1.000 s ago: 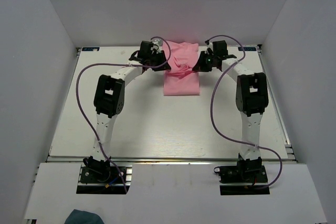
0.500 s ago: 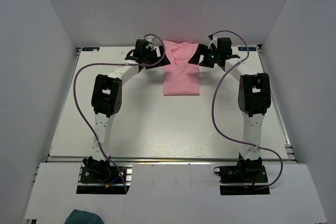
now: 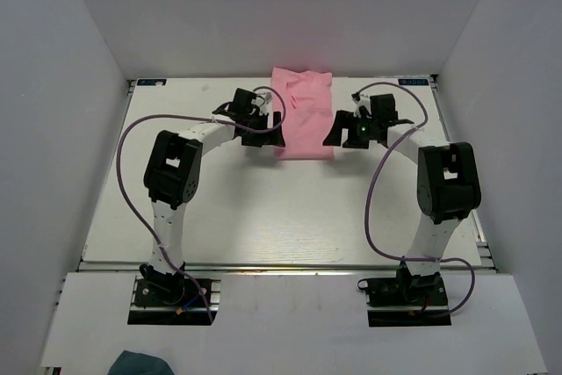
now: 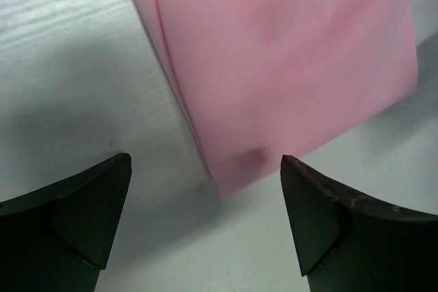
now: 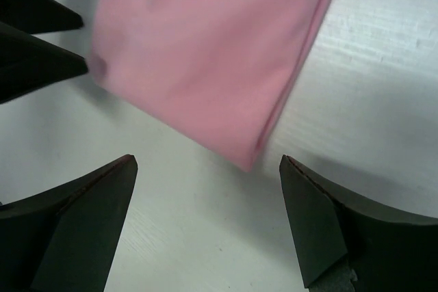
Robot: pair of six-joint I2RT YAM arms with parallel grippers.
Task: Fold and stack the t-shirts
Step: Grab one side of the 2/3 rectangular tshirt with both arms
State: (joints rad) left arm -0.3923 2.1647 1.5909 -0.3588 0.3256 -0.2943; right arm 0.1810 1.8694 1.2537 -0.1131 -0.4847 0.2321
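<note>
Flanking folded t-shirt (image 3: 303, 116) | left gripper (image 4: 205, 160), right gripper (image 5: 207, 160) wide, empty | risk: pinching one layer between jaws may unravel fold.

Cloth t-shirt (image 3: 303, 120) — soft, matt; table (image 3: 263, 208) — matt, faintly grained.

Light pink t-shirt (image 3: 303, 113), folded into a narrow rectangle, lying flat at table's far centre, far end rumpled, near corners smooth, unheld.
</note>
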